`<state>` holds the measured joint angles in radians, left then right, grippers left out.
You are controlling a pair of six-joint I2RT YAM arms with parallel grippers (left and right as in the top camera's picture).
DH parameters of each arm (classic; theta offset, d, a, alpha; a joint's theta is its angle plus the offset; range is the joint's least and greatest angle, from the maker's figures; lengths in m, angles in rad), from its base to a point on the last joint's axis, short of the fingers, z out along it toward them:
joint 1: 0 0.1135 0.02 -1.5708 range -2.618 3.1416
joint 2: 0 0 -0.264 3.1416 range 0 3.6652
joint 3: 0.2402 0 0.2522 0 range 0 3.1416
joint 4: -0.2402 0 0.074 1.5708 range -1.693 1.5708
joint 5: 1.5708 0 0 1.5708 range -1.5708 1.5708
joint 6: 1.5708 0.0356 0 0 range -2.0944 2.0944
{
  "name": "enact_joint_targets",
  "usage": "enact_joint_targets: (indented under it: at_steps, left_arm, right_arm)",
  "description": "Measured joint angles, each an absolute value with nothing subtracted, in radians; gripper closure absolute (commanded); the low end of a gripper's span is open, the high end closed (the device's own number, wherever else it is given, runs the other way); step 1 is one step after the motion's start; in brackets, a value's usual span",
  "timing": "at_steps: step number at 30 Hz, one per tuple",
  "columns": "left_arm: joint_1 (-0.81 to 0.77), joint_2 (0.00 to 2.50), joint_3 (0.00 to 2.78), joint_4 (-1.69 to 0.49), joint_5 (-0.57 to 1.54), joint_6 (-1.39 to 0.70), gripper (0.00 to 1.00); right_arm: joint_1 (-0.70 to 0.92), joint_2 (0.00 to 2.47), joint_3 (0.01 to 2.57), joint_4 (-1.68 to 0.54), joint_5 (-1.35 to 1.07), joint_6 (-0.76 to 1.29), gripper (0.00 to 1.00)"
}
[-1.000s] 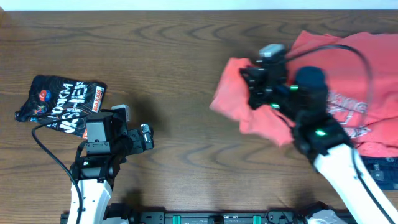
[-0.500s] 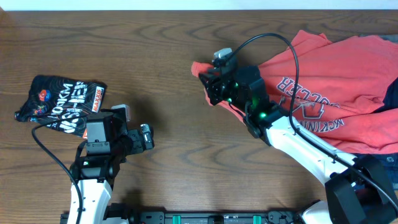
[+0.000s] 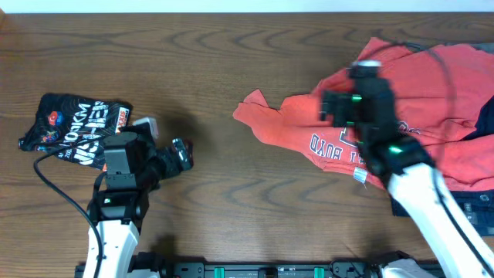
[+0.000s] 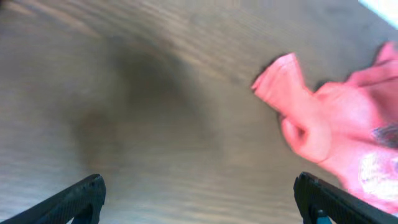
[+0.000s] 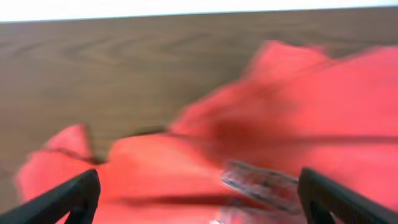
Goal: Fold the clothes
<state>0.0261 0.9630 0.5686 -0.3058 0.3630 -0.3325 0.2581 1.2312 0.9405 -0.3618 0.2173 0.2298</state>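
The coral-red T-shirt (image 3: pixel 432 100) lies rumpled on the right half of the table, navy lettering (image 3: pixel 333 147) showing near its front edge. One sleeve (image 3: pixel 251 108) reaches left toward the table's middle. My right gripper (image 3: pixel 333 114) hovers over the shirt's left part, open, with only red cloth (image 5: pixel 155 168) and blurred lettering below its spread jaws (image 5: pixel 198 182). My left gripper (image 3: pixel 171 147) stands open over bare wood at the left, apart from the shirt. In its wrist view the sleeve (image 4: pixel 292 93) lies ahead to the right, and nothing is between the fingers (image 4: pixel 199 183).
A small black shirt with white and orange print (image 3: pixel 76 123) lies crumpled at the far left, behind the left arm. Dark navy garments show at the right edge (image 3: pixel 488 116) and under the coral shirt at the front right (image 3: pixel 472 210). The wooden table (image 3: pixel 216 62) is bare between the arms.
My right gripper, which had pulled the sleeve leftward, has opened and let it go, then drawn back right over the shirt. The shirt has settled flatter. The left gripper turned slightly.
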Motion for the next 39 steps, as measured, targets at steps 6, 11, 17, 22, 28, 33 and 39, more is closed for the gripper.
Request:
enact_joint_targets:
  at_steps: [6,11,17,22,28,33,39]
  left_arm:
    - [-0.083,1.123,0.569,-0.106,0.411,-0.493,0.02]
    - [-0.217,1.316,0.569,0.131,0.425,-0.604,0.02]
    - [-0.367,1.576,0.574,0.503,0.432,-0.731,0.02]
    - [-0.446,1.74,0.58,0.642,0.435,-0.801,0.02]
    - [-0.508,1.86,0.67,0.694,0.44,-0.841,0.02]
    - [-0.527,1.898,0.72,0.694,0.438,-0.845,0.14]
    - [-0.525,1.929,0.73,0.676,0.398,-0.865,0.94]
  right_arm:
    - [0.107,1.118,0.941,-0.539,0.259,0.23,0.01]
    - [0.037,1.056,0.941,-0.622,0.266,0.23,0.01]
    - [0.003,1.043,0.941,-0.693,0.266,0.23,0.01]
    - [0.002,1.043,0.941,-0.707,0.266,0.23,0.01]
    - [0.002,1.043,0.941,-0.709,0.266,0.23,0.01]
    - [0.002,1.043,0.941,-0.719,0.266,0.23,0.01]
    - [0.002,1.043,0.941,-0.733,0.266,0.23,0.02]
